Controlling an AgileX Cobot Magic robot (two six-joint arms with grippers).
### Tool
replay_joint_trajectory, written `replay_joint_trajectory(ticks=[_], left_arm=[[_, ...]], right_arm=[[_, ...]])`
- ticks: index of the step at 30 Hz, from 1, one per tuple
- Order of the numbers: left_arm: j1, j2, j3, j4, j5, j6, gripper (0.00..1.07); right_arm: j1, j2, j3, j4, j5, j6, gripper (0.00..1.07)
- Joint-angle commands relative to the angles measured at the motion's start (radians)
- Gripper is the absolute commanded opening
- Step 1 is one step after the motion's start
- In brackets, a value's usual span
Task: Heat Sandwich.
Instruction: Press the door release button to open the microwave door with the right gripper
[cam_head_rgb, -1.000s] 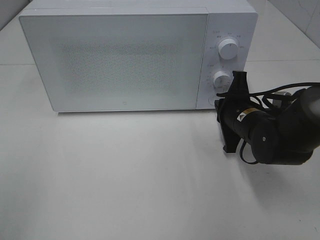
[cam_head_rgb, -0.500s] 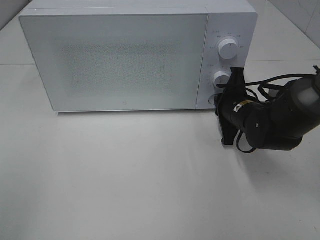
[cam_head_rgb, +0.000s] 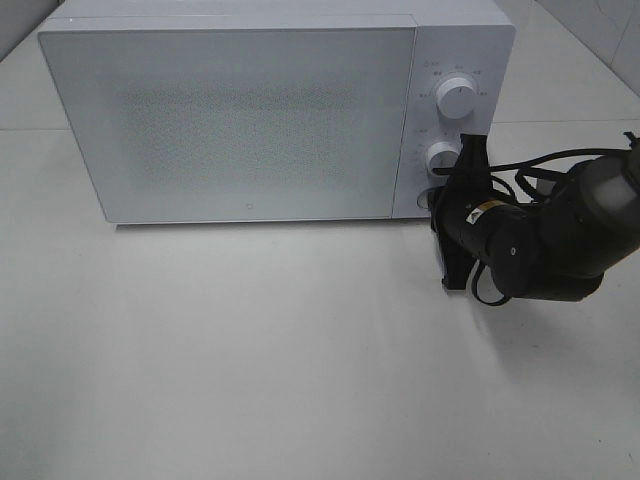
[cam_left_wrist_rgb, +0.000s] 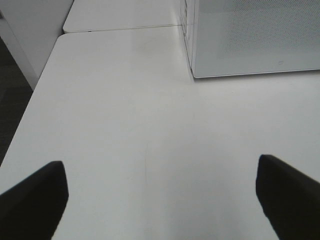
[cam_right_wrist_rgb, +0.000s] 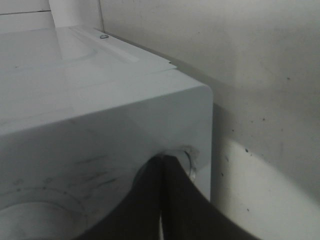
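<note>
Microwave (cam_head_rgb: 494, 60) interior behind frosted door (cam_head_rgb: 250, 110); dial (cam_head_rgb: 457, 98) markings too small; button (cam_right_wrist_rgb: 189, 163) mostly behind right gripper (cam_head_rgb: 440, 203).

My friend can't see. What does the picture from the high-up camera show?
A white microwave, door shut, stands on a white table. The black right gripper is at the lower corner of its control panel, below two round knobs. No sandwich shows.

Shut microwave (cam_head_rgb: 250, 110) blocks rear; table (cam_head_rgb: 250, 380) front apparently free.
</note>
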Motion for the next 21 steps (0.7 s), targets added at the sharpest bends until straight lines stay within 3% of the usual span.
replay_joint_trajectory(ticks=[1,6,21], left_arm=[[0.005,-0.021,0.0,-0.003,-0.011,-0.007,0.96],[0.005,-0.021,0.0,-0.003,-0.011,-0.007,0.96],[0.005,-0.021,0.0,-0.003,-0.011,-0.007,0.96]], right_arm=[[-0.008,0.019,-0.06,-0.029,-0.175,-0.011,0.0],[-0.008,0.088,-0.128,-0.037,-0.301,-0.005,0.0],[-0.008,0.094,-0.136,-0.034,-0.259,-0.013,0.0]])
